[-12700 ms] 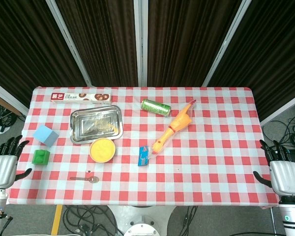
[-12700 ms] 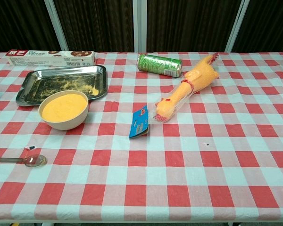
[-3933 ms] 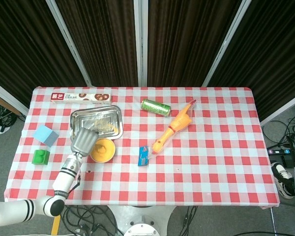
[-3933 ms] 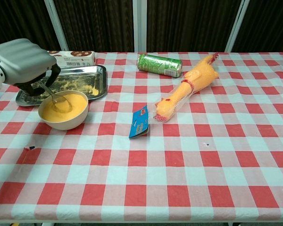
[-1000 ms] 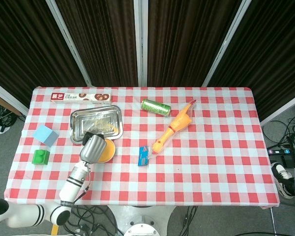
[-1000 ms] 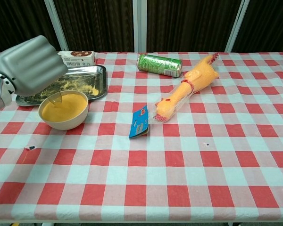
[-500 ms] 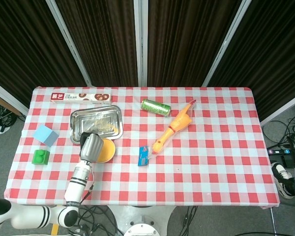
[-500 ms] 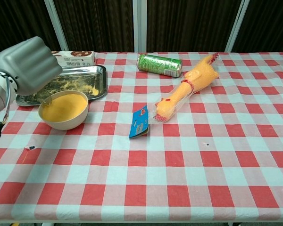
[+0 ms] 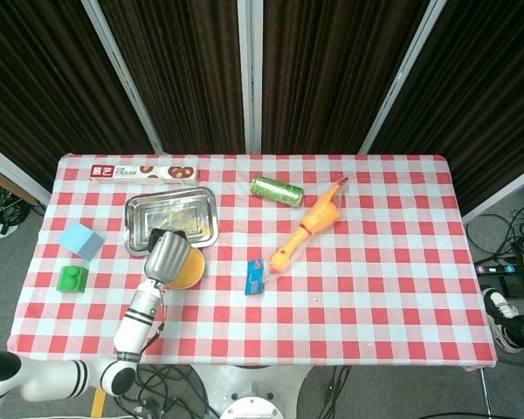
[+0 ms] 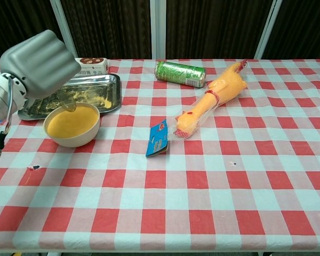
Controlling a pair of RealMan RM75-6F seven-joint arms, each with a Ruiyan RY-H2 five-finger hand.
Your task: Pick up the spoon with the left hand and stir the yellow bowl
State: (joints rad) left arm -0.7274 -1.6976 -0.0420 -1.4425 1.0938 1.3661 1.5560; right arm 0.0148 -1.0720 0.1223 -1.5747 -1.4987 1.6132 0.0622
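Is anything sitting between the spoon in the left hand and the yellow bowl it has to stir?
Nothing visible does. The grey left hand holds the clear spoon directly over the cream bowl of yellow contents, its tip at the far rim. The steel tray lies behind the bowl, not in the path.

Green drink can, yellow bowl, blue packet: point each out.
Green drink can (image 10: 180, 73), chest view, side wall.
Yellow bowl (image 10: 74, 137), chest view, front outer wall.
Blue packet (image 10: 157, 138), chest view, printed face.
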